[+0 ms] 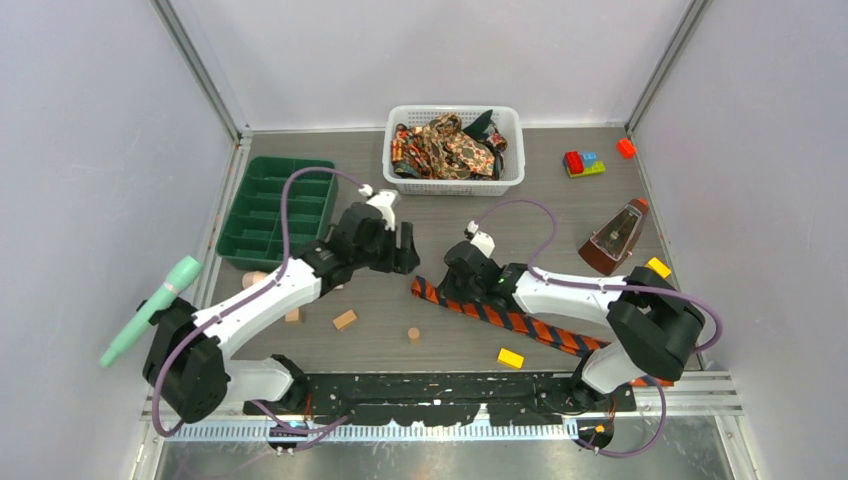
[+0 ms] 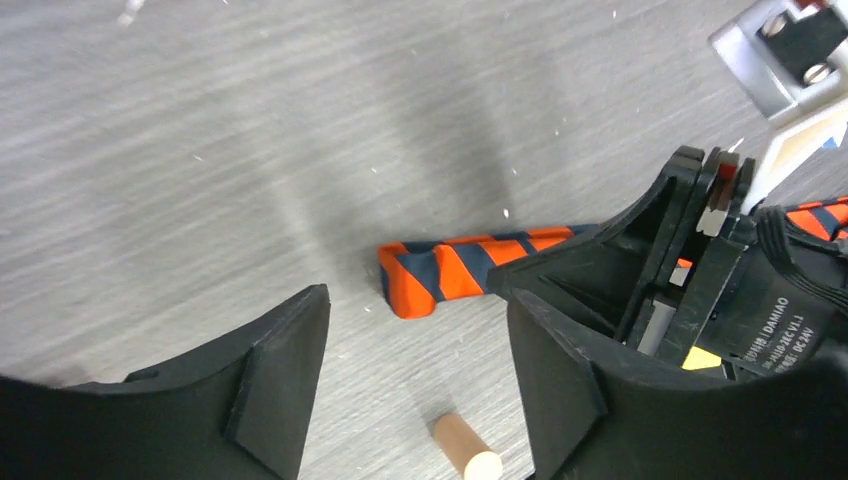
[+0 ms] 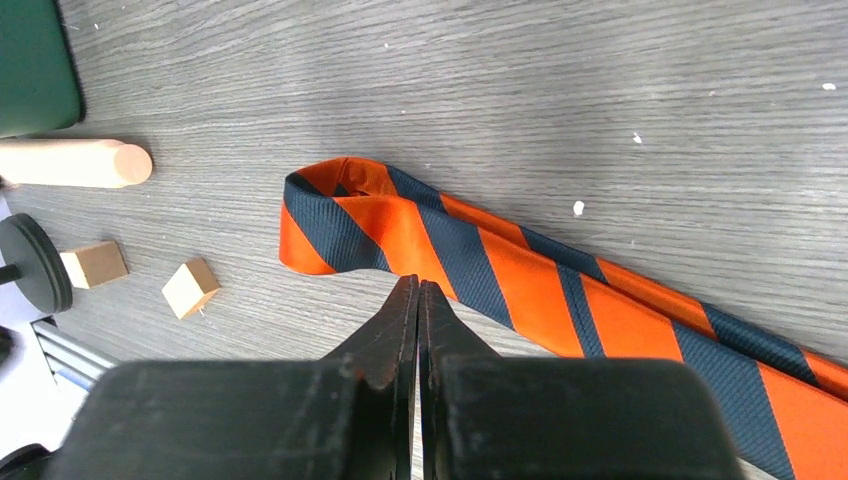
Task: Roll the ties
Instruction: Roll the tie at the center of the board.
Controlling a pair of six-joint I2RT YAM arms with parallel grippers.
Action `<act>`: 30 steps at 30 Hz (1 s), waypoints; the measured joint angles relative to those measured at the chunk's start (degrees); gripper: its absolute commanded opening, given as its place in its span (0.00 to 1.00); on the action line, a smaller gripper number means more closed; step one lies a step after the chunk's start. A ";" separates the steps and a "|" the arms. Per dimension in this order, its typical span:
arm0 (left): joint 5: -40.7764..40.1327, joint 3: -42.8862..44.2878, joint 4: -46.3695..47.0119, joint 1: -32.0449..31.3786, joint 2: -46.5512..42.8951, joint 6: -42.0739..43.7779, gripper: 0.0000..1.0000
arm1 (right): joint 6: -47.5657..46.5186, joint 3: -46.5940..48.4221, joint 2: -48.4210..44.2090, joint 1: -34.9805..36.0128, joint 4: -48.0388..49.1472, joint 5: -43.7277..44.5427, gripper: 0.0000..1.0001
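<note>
Well, starting at my far left, a green compartment tray (image 1: pixel 275 210) sits by the wall, with a few small wooden blocks (image 1: pixel 345 320) scattered on the grey table (image 1: pixel 420 200) in front of it. My left gripper (image 2: pixel 415 390) hangs above the tabletop just right of that tray, its jaws spread wide and nothing between them. Through the gap I see bare table, a short wooden cylinder (image 2: pixel 465 450) below, and the folded end of the orange-and-dark striped tie (image 2: pixel 440 275) just beyond.

Further back, at the middle of the far wall, the white basket (image 1: pixel 455 185) holds a heap of paisley ties (image 1: pixel 445 145) with a dark green one (image 1: pixel 483 125) at its right corner.

The striped tie lies flat, running diagonally from its folded end near the table's middle down toward my right base. My right gripper (image 3: pixel 417 295) is over that folded end, jaws pressed fully together, tips at the cloth's near edge. Whether they touch the fabric I cannot tell, and nothing is pinched between them.

Right of that stands a metronome (image 1: pixel 615 240).
</note>
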 measured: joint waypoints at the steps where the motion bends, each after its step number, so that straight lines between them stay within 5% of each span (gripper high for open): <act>1: 0.35 -0.26 0.44 1.33 -1.29 0.00 0.49 | -0.02 0.24 0.24 0.00 0.02 0.00 0.04; 6: 3.45 -3.98 2.71 7.26 -2.71 -0.55 0.13 | -0.09 2.12 1.99 0.00 0.15 -0.11 0.03; 9: 5.14 -6.69 3.39 8.74 -0.07 -1.01 0.01 | -0.09 3.54 3.82 0.00 0.37 -0.28 0.03; 30: 14.01 -9.27 10.93 8.81 9.33 -2.01 0.00 | 0.11 7.08 11.34 -0.02 0.48 -1.90 0.03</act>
